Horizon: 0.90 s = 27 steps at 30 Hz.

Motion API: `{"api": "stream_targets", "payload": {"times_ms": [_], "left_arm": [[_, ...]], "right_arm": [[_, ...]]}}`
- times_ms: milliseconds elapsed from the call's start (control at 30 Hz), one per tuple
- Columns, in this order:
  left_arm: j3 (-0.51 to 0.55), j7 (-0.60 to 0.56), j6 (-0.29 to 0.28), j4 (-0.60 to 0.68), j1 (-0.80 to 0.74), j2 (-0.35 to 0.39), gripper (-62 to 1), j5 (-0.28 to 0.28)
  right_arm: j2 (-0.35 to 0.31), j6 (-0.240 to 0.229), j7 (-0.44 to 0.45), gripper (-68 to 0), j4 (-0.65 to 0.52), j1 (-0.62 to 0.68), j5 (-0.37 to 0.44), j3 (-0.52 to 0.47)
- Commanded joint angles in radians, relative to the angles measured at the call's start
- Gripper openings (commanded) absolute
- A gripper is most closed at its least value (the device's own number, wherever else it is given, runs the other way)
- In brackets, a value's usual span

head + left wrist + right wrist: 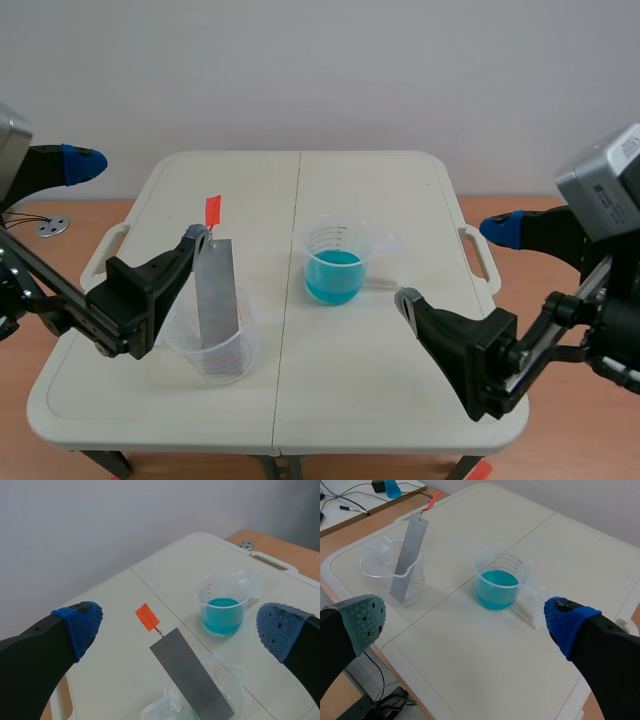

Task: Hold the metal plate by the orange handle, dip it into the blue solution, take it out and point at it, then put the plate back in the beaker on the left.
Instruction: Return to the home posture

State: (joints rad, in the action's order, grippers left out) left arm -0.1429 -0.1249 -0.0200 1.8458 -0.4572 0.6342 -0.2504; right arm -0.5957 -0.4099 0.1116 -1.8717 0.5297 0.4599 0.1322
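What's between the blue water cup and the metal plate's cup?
Nothing: the scene view shows only bare white tabletop between the clear beaker of blue solution and the clear beaker holding the grey metal plate.

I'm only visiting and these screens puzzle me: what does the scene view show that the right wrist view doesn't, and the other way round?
Only the scene view: the left hand, open, near the metal plate, and a round metal disc in the brown desk top. Only the right wrist view: cables on the floor. Both: the right hand, open; the plate leaning in the clear beaker, orange handle up; the beaker of blue solution.
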Motion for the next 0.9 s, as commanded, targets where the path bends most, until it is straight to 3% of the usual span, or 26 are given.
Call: {"api": "stream_targets", "payload": {"times_ms": [0, 867], "left_arm": [[0.005, -0.017, 0.005, 0.021, -0.015, -0.005, 1.4, 0.001], [0.005, -0.014, 0.005, 0.060, -0.061, -0.005, 1.4, 0.001]], "right_arm": [[-0.010, 0.003, 0.013, -1.2, -0.019, -0.014, 0.011, -0.010], [-0.010, 0.003, 0.003, -1.2, -0.019, -0.014, 0.011, -0.010]]}}
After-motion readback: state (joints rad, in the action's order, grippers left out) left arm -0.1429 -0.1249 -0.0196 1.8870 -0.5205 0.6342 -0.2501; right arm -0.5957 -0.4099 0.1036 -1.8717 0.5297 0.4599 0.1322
